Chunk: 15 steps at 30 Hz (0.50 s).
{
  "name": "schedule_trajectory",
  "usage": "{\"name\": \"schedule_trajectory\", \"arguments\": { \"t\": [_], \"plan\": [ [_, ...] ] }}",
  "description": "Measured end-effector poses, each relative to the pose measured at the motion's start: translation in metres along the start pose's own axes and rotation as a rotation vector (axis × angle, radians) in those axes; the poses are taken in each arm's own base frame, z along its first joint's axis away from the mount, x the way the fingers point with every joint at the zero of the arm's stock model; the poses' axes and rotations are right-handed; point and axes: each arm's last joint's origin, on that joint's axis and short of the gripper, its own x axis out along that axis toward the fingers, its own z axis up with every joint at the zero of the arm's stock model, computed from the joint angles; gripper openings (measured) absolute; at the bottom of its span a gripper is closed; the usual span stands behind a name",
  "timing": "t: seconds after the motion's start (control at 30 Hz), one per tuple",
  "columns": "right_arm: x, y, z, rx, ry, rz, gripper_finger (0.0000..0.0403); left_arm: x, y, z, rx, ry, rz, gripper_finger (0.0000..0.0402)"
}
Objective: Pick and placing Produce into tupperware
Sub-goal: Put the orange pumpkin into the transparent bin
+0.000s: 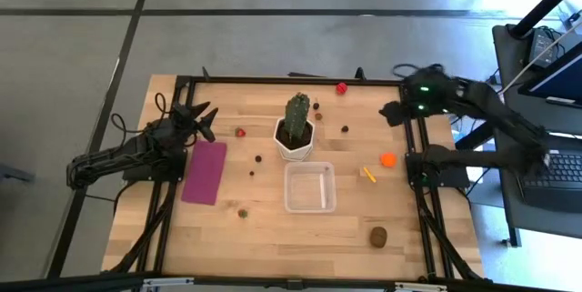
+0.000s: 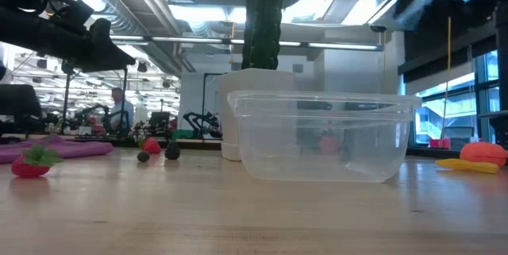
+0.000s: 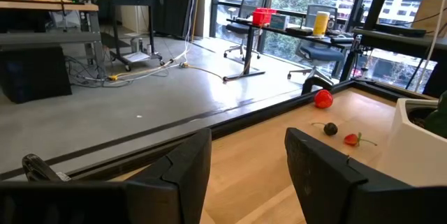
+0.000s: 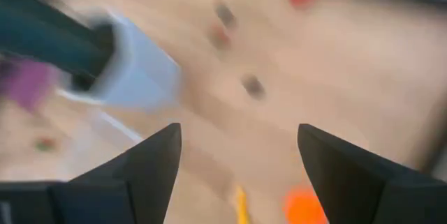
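The clear tupperware (image 1: 309, 187) (image 2: 321, 136) stands empty near the table's middle. Small produce pieces lie scattered on the wood: a red piece (image 1: 341, 88) at the far edge, a strawberry (image 1: 241, 132) (image 3: 355, 139), dark bits (image 1: 345, 129), an orange piece (image 1: 388, 158) (image 4: 304, 206), a yellow one (image 1: 369, 175) and a brown one (image 1: 378, 236). My left gripper (image 1: 209, 121) (image 3: 248, 161) rests open at the table's left side, pointing level. My right gripper (image 1: 393, 112) (image 4: 237, 161) hovers open above the far right, slanting down, with nothing between its fingers.
A green cactus in a white pot (image 1: 296, 135) stands just beyond the tupperware. A flat magenta rectangle (image 1: 205, 172) lies at the left, beside my left arm. A black frame (image 1: 273, 80) runs along the table's edges. Bare wood lies near the front edge.
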Motion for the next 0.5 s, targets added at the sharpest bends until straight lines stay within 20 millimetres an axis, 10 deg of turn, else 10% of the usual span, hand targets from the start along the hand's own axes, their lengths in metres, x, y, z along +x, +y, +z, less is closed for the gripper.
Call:
{"name": "schedule_trajectory", "arguments": {
  "t": [0.5],
  "plan": [
    [0.098,0.004,-0.037,0.015,0.391,-0.267,0.0287,0.0,0.0,0.0,0.0,0.0,0.0,0.0176]
  ]
}}
